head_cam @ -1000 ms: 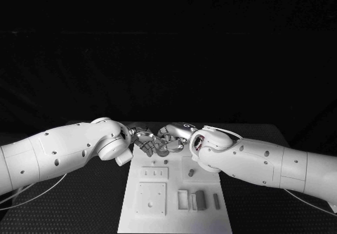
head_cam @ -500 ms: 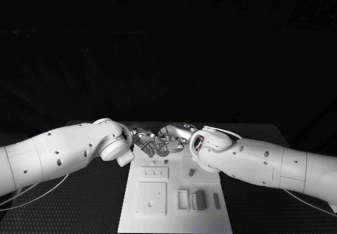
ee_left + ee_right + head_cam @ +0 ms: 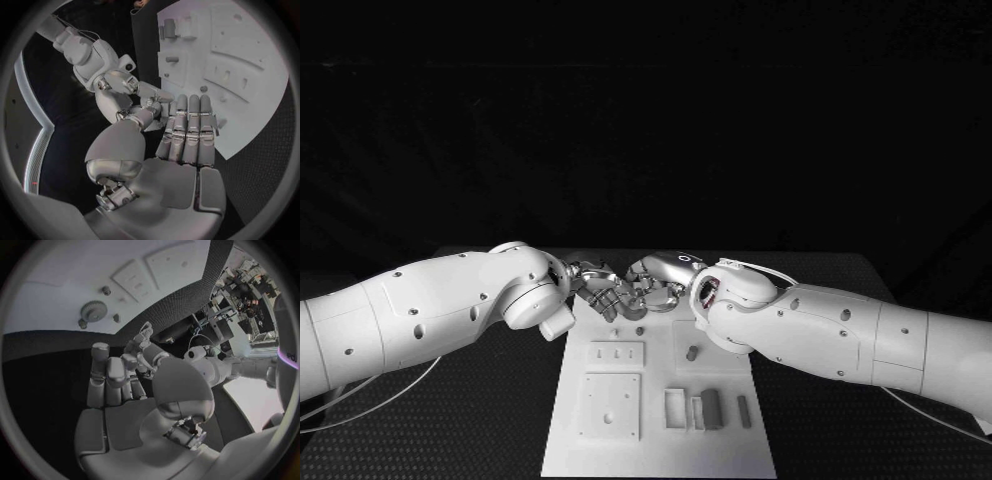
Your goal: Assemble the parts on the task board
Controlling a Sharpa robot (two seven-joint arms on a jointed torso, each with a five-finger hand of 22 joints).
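The white task board (image 3: pixel 661 445) lies along the table between my arms. Above its far end, my left hand (image 3: pixel 597 290) and right hand (image 3: pixel 661 282) meet, fingertips close together. In the left wrist view my left hand (image 3: pixel 186 131) has its fingers straight, side by side, with nothing in them, and the right hand (image 3: pixel 128 84) reaches toward them. My right hand (image 3: pixel 109 377) has its fingers slightly bent, with nothing in them. A grey gear (image 3: pixel 94 310) and small pegs (image 3: pixel 106 290) sit on the board. A short peg (image 3: pixel 692 353) and grey bars (image 3: pixel 711 408) lie nearer me.
A slotted white plate (image 3: pixel 617 355) and a square plate (image 3: pixel 610 405) sit on the board's left half. Black table (image 3: pixel 473 420) extends on both sides of the board. My forearms cross low over the board's far corners.
Both hands have shifted very slightly over the board's far end. The parts on the board lie as before.
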